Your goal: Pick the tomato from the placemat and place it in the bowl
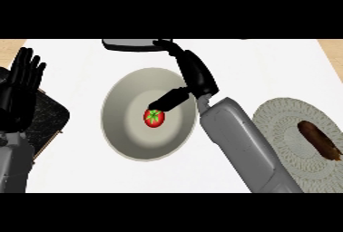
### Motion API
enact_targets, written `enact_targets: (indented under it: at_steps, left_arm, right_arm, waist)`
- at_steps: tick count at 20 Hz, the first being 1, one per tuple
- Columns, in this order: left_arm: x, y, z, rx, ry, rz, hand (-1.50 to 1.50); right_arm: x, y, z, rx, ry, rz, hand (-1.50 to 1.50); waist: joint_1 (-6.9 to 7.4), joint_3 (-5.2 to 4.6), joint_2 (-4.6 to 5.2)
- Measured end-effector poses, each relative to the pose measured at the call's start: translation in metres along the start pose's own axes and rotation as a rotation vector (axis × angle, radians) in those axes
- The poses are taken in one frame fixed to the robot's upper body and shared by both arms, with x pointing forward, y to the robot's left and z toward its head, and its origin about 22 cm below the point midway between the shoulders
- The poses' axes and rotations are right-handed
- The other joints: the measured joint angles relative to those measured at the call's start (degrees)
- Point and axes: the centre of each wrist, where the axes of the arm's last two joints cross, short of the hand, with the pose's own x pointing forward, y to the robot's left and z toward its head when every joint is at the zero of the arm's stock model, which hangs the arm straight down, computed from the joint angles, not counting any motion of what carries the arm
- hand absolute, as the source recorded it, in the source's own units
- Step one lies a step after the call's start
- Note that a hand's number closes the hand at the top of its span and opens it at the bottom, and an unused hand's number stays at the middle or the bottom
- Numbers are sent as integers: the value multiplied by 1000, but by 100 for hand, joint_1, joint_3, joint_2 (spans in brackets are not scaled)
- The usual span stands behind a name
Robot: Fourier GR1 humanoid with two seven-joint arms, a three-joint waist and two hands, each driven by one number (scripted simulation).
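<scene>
The red tomato (154, 118), with its green stem on top, lies in the middle of the pale bowl (120, 104) at the centre of the counter. My right hand (198, 78) hovers over the bowl's far right rim, fingers stretched toward the far side. Its thumb (171, 100) points down-left and ends right at the tomato's upper edge; nothing is curled round the tomato. The round woven placemat (281, 122) lies to the right, partly behind my right forearm. At the left edge my left hand (20, 88) rests open, fingers up.
A long brown item (320, 140) lies on the placemat. A dark speckled square object (50, 120) sits at the left, partly under my left hand. A grey dark-rimmed shape (130, 44) shows at the far edge, beyond the bowl.
</scene>
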Motion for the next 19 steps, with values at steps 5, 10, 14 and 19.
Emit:
enact_targets:
  at_steps: [5,10,14,19]
  left_arm:
    - [-4,2,6,12,0,-2,0]
    - [-1,8,6,15,3,-1,0]
    - [-3,7,4,20,-1,-1,0]
    - [-1,4,5,11,-3,1,0]
  right_arm:
    - [-21,-41,-5,-155,29,-88,-150]
    - [-60,-105,3,-237,55,-168,-150]
    - [-98,-152,20,-264,49,-213,-150]
    - [-130,-203,36,-271,38,-245,-150]
  waist:
    - [-44,0,-9]
    - [-67,0,-10]
    - [-65,2,0]
    - [-37,2,2]
